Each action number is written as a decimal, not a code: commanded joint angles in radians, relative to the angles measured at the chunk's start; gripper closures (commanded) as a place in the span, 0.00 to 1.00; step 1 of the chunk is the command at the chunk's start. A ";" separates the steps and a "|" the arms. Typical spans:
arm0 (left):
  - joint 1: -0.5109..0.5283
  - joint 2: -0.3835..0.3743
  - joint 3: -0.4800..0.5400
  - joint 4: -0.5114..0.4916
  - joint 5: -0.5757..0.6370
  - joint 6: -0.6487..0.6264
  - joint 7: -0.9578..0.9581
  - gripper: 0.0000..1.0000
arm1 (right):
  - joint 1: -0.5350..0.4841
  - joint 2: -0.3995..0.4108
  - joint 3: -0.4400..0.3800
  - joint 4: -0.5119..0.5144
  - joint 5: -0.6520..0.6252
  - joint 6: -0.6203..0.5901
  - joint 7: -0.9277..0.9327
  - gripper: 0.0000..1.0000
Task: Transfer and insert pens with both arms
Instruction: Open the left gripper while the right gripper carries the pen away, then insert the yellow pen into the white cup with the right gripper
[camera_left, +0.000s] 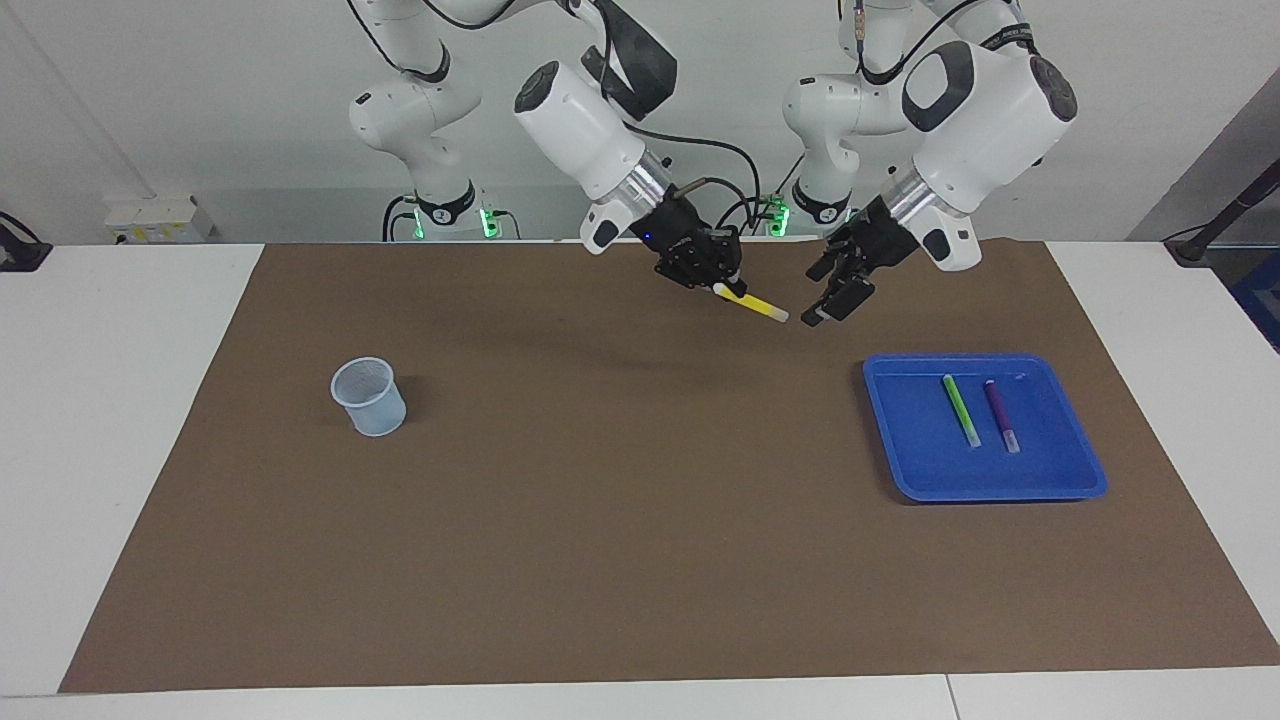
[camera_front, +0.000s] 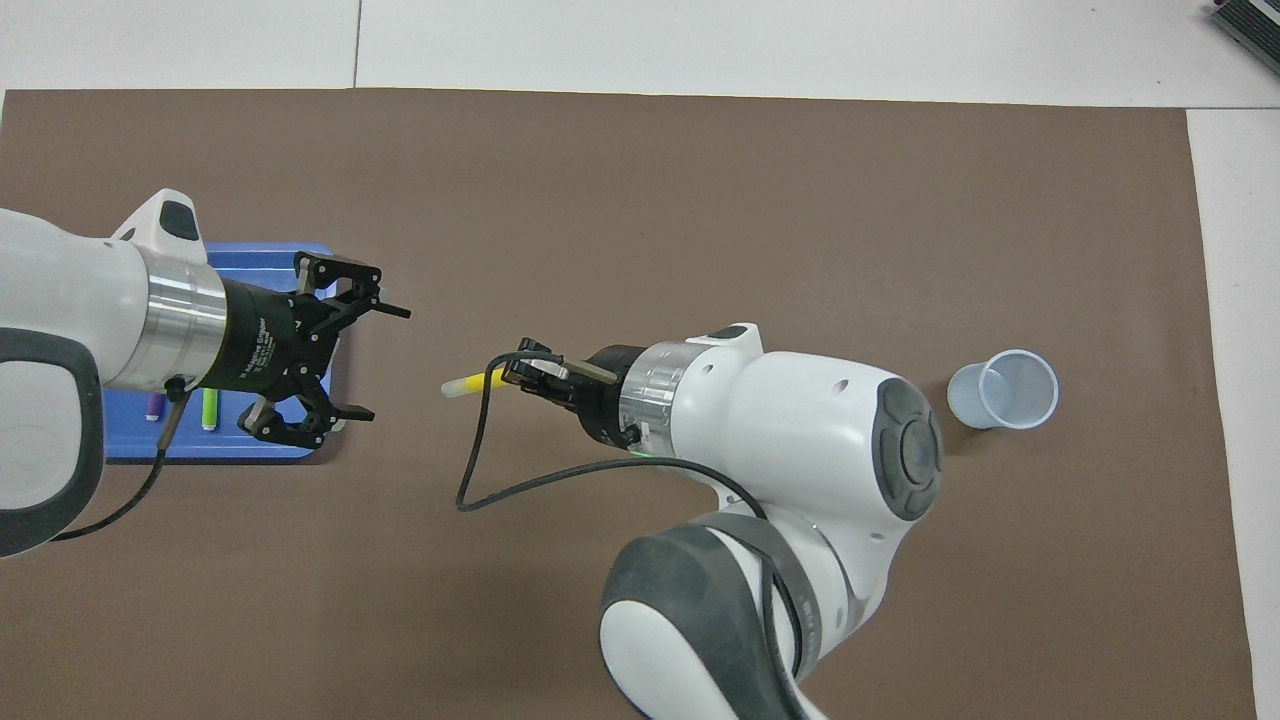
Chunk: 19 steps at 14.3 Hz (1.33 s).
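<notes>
Yellow pen carried by the right arm, cup next

The right end effector (camera_left: 722, 283) grips the yellow pen (camera_left: 757, 304) over the table, its free end pointing at the wide-open, empty left end effector (camera_left: 832, 290); the translucent cup (camera_left: 369, 396) stands well apart, toward the right arm's end.

The right end effector (camera_front: 525, 372) clamps the yellow pen (camera_front: 472, 383), whitish cap pointing toward the left end effector (camera_front: 375, 362), which gapes empty beside the blue tray (camera_front: 270, 256).
</notes>
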 joint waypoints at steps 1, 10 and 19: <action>0.080 -0.075 0.001 -0.096 -0.009 -0.026 0.284 0.06 | -0.084 -0.016 0.005 -0.003 -0.071 -0.128 -0.114 1.00; 0.254 -0.042 0.001 -0.166 0.184 0.015 0.966 0.12 | -0.372 -0.122 0.000 0.037 -0.517 -0.763 -0.556 1.00; 0.304 0.110 0.003 -0.171 0.329 0.235 1.193 0.34 | -0.503 -0.174 0.002 -0.030 -0.915 -0.793 -1.045 1.00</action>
